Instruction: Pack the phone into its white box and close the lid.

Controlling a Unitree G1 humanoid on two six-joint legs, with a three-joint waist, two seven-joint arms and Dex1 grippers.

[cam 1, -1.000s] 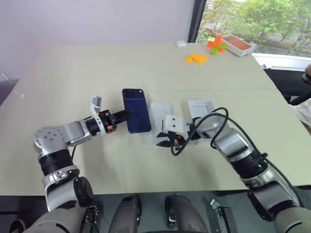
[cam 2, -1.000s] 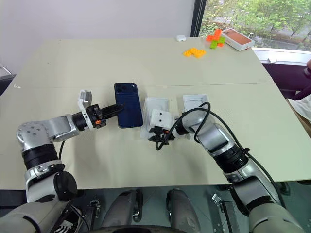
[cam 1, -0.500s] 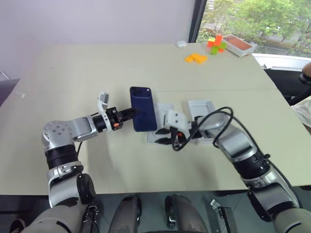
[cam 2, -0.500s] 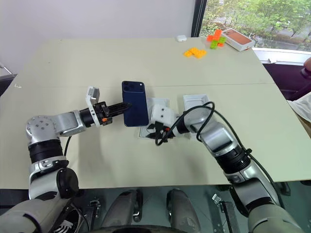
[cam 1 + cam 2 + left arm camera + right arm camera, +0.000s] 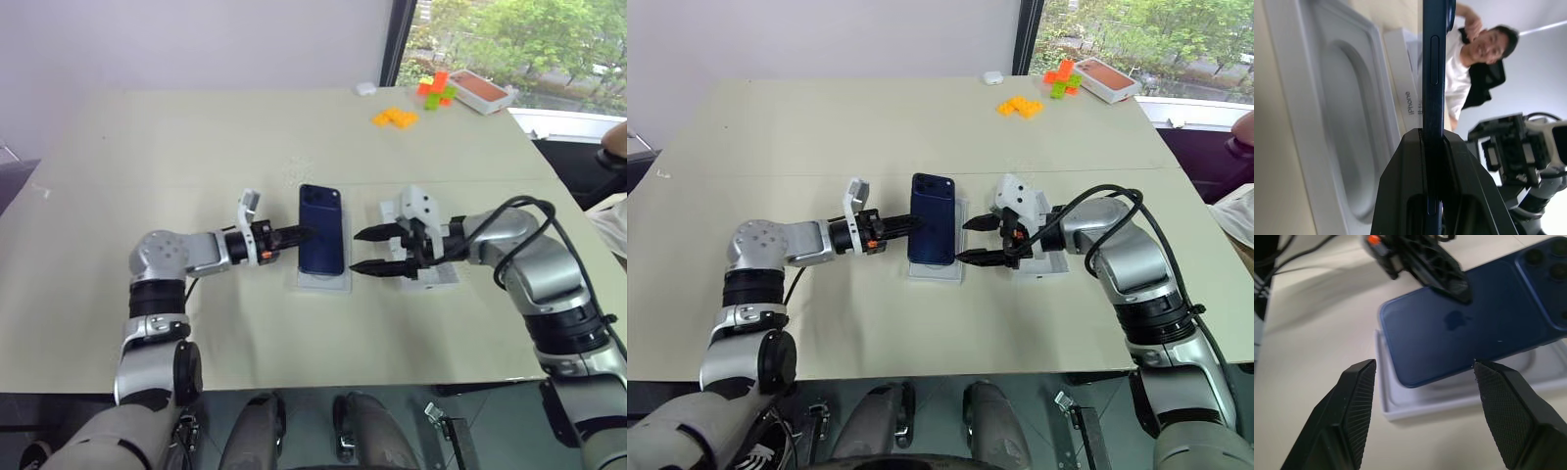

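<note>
— Where's the phone [image 5: 321,229]?
— Pinched edgewise in your left gripper [image 5: 302,235], above the white insert tray [image 5: 324,281]. Right gripper [image 5: 367,251] fingers wide. Loosen early and it could drop crooked

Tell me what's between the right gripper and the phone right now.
Nothing. In the right eye view, only a thin strip of the tray's edge shows between the open right gripper and the phone, which the left gripper holds over a white insert tray.

"iPhone" printed on side of white box [image 5: 1409,93]; Apple logo on phone [image 5: 1453,319].
</note>
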